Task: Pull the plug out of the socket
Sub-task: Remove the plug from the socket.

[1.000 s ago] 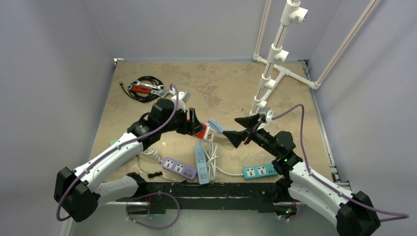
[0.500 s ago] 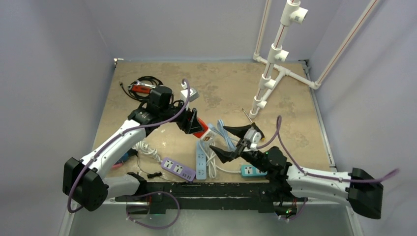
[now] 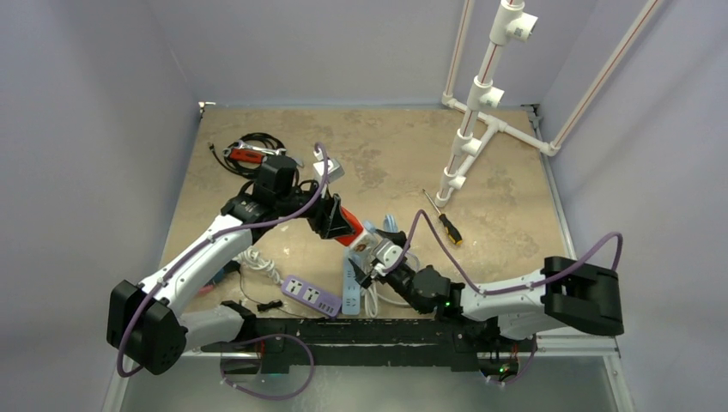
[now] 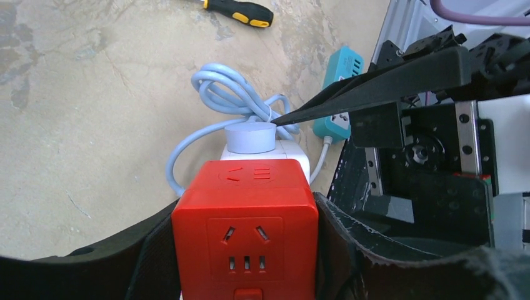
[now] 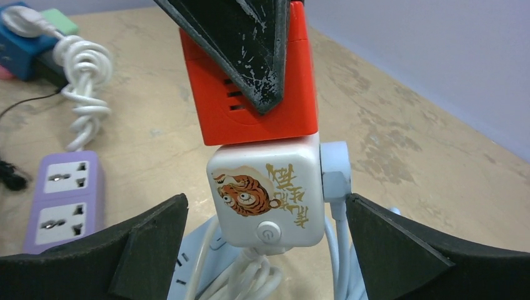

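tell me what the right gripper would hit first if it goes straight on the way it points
Most likely the white tiger-print socket cube. It sits centred between the open fingers of the right gripper, with the pale blue plug on the cube's right side. Depth is hard to judge.

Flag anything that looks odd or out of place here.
The red cube socket, clamped in the left gripper, is stacked end to end with a white tiger-print cube socket, both apparently lifted off the table. A pale blue plug sits in the white cube's side. A screwdriver lies loose nearby.
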Controlling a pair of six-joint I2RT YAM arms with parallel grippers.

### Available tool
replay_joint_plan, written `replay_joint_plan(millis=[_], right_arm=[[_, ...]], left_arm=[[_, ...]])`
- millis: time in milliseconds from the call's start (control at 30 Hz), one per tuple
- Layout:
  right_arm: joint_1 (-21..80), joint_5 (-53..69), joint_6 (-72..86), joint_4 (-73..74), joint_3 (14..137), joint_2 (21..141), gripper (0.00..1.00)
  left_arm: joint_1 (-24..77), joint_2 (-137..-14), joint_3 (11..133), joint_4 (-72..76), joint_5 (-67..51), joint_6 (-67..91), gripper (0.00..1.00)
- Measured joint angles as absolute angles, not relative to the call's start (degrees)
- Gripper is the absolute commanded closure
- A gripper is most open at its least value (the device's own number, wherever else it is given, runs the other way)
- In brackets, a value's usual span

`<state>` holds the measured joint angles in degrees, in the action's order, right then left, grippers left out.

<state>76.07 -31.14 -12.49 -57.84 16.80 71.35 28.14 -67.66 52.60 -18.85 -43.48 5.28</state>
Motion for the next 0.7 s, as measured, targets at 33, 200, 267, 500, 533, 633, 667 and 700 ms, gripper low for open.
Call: replay_joint_plan(millis=[33, 200, 267, 500, 533, 633, 667, 700], right_arm=[[76.4, -33.1, -12.8, -57.8, 18.0, 73.0, 0.01], [76.9, -37.4, -13.7, -57.7, 20.7, 76.1, 0.01], [76.9, -37.9, -14.0, -57.7, 21.1, 76.2, 0.01], [76.9, -38.2, -15.5, -57.2, 21.1, 75.3, 0.01], [76.9, -38.3, -15.8, -57.3, 20.8, 74.3, 0.01], [77.1, -37.5, -16.7, -59.3, 17.7, 70.4, 0.01], [77.2, -37.1, -17.4, -61.1, 15.9, 69.0, 0.01], [77.2, -36.8, -18.3, -63.2, 13.8, 67.7, 0.01]], left_arm=[[28.1, -67.7, 52.6, -18.9, -43.4, 5.3, 1.00], [27.6, -67.7, 52.6, -18.1, -43.4, 5.3, 1.00], [27.5, -67.7, 52.6, -17.7, -43.5, 5.3, 1.00], [27.5, -67.0, 52.6, -18.8, -43.4, 4.4, 1.00], [27.5, -66.7, 52.6, -19.2, -43.3, 4.2, 1.00], [27.6, -65.3, 52.6, -19.4, -43.4, 3.8, 1.00], [27.7, -64.9, 52.6, -19.4, -43.5, 3.8, 1.00], [27.7, -64.7, 52.6, -19.4, -43.6, 3.8, 1.00]])
